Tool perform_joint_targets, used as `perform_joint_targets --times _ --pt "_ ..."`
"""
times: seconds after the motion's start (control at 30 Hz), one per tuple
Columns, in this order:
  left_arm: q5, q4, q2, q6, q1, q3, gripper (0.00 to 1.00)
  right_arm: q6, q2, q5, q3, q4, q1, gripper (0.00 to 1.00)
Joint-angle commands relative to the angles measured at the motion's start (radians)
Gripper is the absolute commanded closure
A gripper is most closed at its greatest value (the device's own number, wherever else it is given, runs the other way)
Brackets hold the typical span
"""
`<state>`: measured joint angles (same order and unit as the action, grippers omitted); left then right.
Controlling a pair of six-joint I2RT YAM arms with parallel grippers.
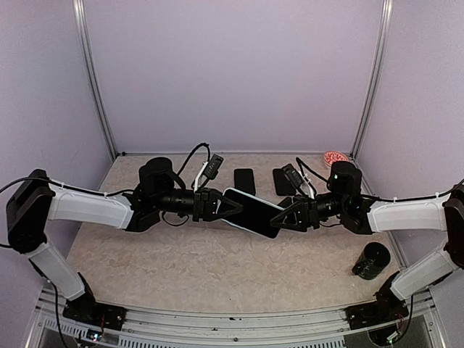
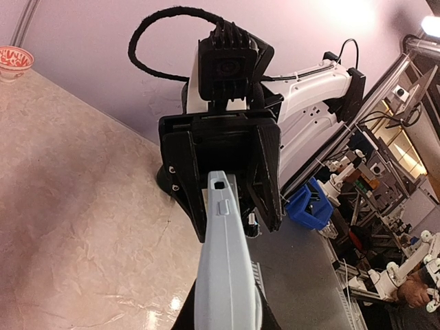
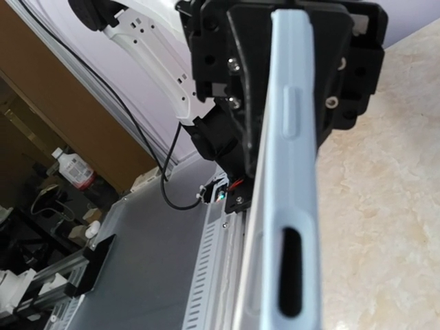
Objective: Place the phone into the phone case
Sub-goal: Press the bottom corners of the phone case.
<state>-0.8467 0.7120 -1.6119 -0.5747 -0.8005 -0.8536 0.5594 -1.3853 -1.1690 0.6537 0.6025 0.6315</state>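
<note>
Lilac booth walls enclose a beige marbled worktop (image 1: 181, 268). Above its middle, the left jaws clamp one end of the pale blue phone case (image 1: 250, 212), dark face up, and the right jaws are part open at the other. It looks light, stiff-rimmed and slick, so the short ends are the best hold.

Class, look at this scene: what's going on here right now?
The left arm holds one light-blue phone case in the air above the table. The left gripper clamps one end, the right gripper is part open at the other. A dark phone seems to sit in it already; how fully is unclear.
</note>
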Motion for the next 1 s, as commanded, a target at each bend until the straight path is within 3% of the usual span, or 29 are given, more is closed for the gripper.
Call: perform_joint_targets --times 0.0,0.67,0.77,0.83,0.97 --pt "0.037 0.037 0.013 0.006 0.001 0.009 1.00 0.002 0.021 -0.065 0.017 0.062 0.004 0.52" --pt "0.011 0.031 0.021 0.001 0.029 0.024 1.00 0.075 0.035 -0.159 -0.012 0.192 0.003 0.53" --pt "0.009 0.025 0.027 0.005 0.034 0.026 1.00 0.074 0.040 -0.154 -0.025 0.201 0.003 0.62" --pt "0.009 0.025 0.029 0.004 0.034 0.029 1.00 0.074 0.035 -0.156 -0.024 0.203 0.003 0.75" --pt "0.015 0.032 0.034 -0.001 0.029 0.039 1.00 0.087 0.022 -0.159 -0.020 0.215 0.004 0.85"
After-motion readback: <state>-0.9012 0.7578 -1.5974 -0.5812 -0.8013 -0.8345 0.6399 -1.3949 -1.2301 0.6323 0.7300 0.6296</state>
